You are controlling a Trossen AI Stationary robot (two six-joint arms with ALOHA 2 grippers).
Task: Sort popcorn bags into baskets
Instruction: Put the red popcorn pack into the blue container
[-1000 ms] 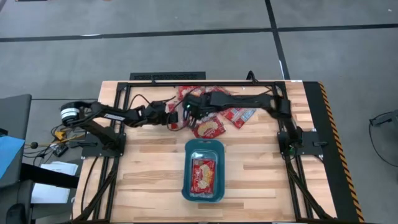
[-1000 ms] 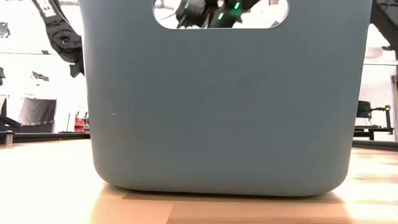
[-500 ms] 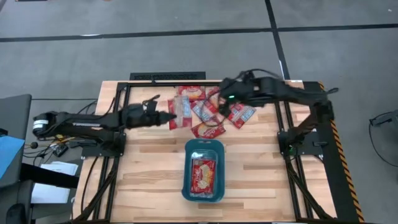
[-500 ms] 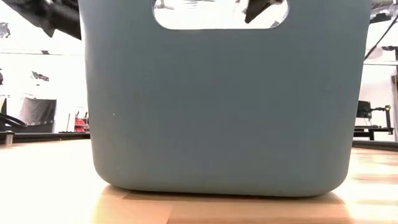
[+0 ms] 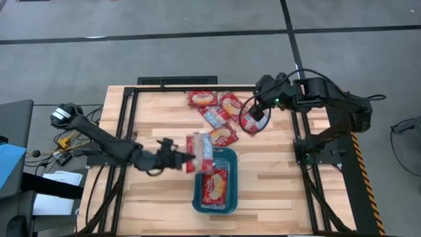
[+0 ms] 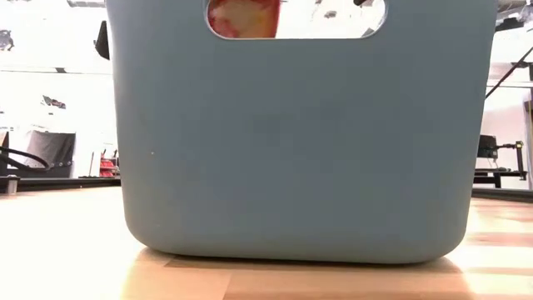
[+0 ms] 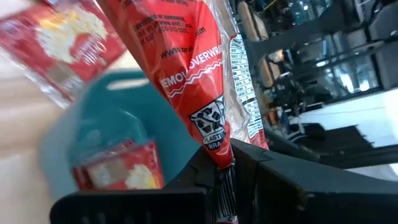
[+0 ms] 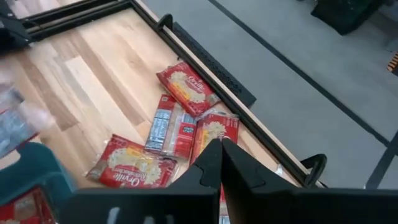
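The left gripper [image 5: 186,160] is pinching the lower edge of a popcorn bag [image 5: 200,151], its two dark fingers [image 7: 205,177] pressing together on the crimped seam so that the packet is standing up and away from them. In the left wrist view this held bag [image 7: 186,74] is rising from between the fingers, its red printed face and clear side panel in the middle of the frame. The packet is hanging over the left far corner of the teal basket [image 5: 230,197], above the rim rather than inside. Through the basket's handle cut-out in the low view, a patch of red and yellow packet [image 6: 243,17] is showing.

Inside the basket, one packet [image 5: 214,185] is lying flat on the floor. The basket is sitting on the wooden table [image 5: 276,178] near its front middle.

The right gripper [image 5: 258,112] is hovering near the table's far right side, its fingers [image 8: 211,163] pressed together in the wrist view, over the edge of a packet [image 5: 250,122]. The loose bags [image 5: 220,112] are lying scattered at the far middle of the table, some overlapping, well apart from the left gripper.
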